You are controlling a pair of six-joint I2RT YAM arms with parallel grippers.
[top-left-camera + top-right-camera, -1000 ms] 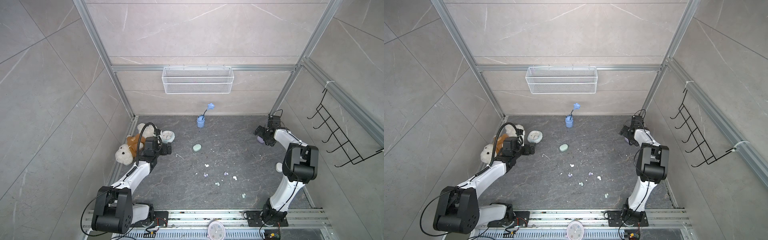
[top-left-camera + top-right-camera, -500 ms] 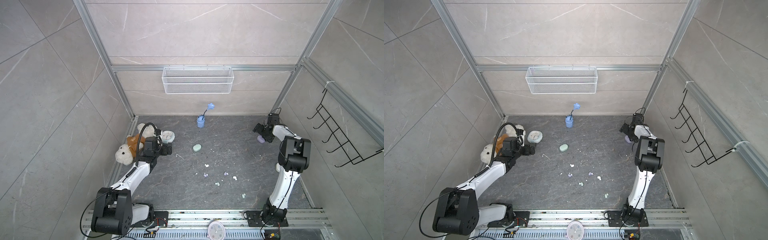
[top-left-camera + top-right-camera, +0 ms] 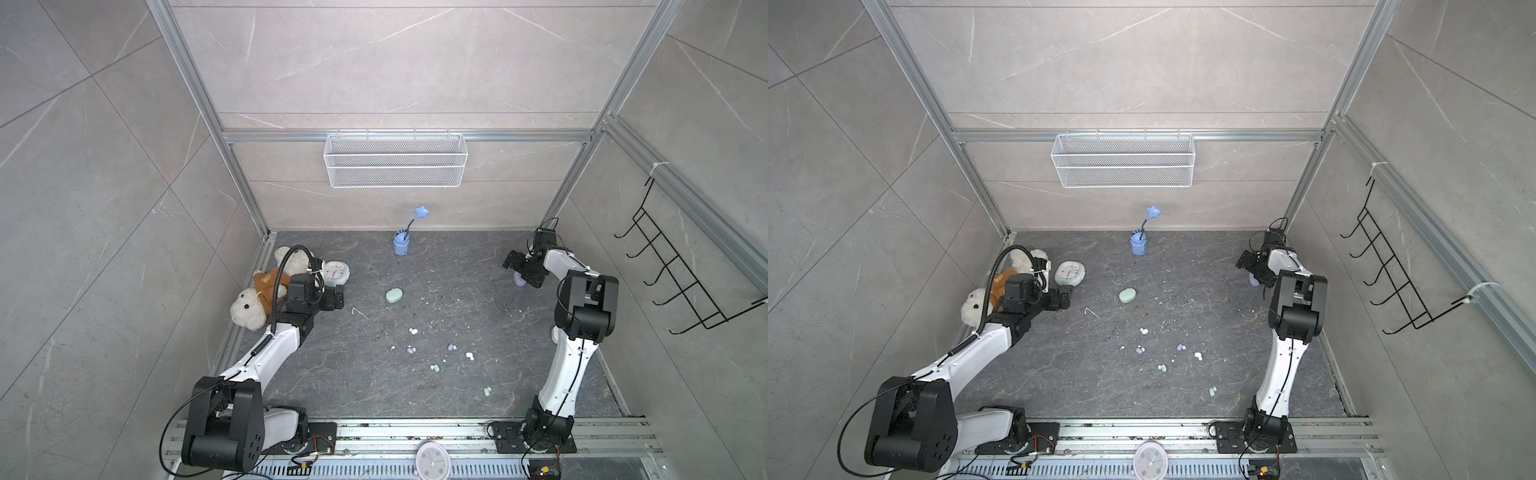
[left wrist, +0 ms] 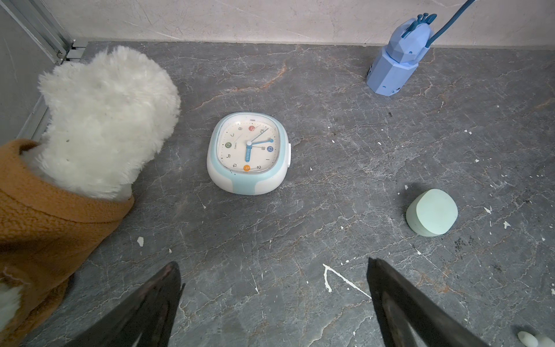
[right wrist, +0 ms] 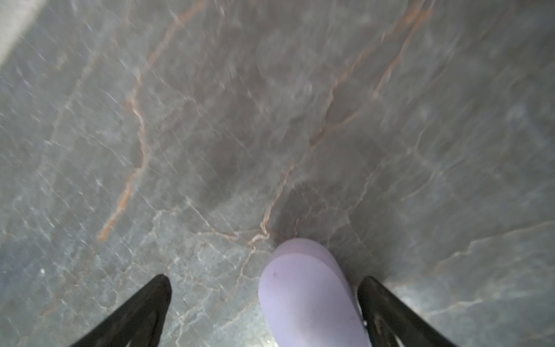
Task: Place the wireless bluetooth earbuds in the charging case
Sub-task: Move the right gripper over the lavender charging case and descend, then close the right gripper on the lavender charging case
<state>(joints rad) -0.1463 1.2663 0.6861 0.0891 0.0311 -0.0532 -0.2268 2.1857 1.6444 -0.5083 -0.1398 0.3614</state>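
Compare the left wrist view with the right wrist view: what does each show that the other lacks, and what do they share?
Only the left wrist view: a clock lying face up, a white plush toy in brown clothing, a blue holder and a mint green case. Only the right wrist view: a lavender case lying between the fingers of the right end effector, not clamped. Both: the dark veined floor and two black, widely spread fingers; the left end effector holds nothing.
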